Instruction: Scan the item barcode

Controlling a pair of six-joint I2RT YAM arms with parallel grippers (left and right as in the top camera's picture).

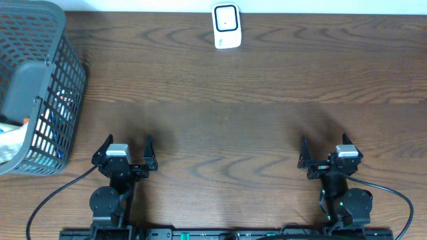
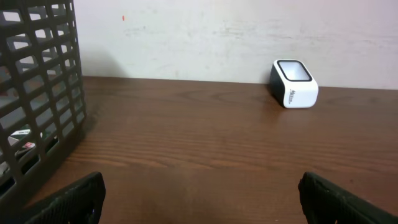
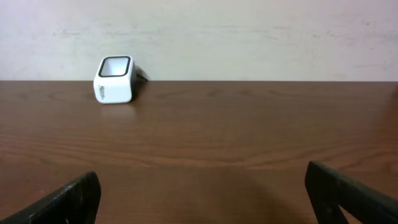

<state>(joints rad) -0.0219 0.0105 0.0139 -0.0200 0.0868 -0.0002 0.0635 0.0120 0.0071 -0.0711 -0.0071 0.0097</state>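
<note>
A white barcode scanner (image 1: 226, 25) with a dark window stands at the table's far edge, and it also shows in the left wrist view (image 2: 293, 84) and the right wrist view (image 3: 114, 79). A grey mesh basket (image 1: 75, 80) sits at the far left, with packaged items (image 1: 59, 110) showing dimly through its wall (image 2: 59, 93). Which of them is the item I cannot tell. My left gripper (image 1: 127, 143) hangs open near the front edge, nothing between its fingers (image 2: 200, 186). My right gripper (image 1: 325, 143) is open and empty too (image 3: 202, 182).
Dark wooden tabletop (image 1: 227, 127) stretches between the grippers and the scanner. A pale wall (image 3: 249, 37) rises behind the far edge. The basket stands just left of and beyond the left gripper.
</note>
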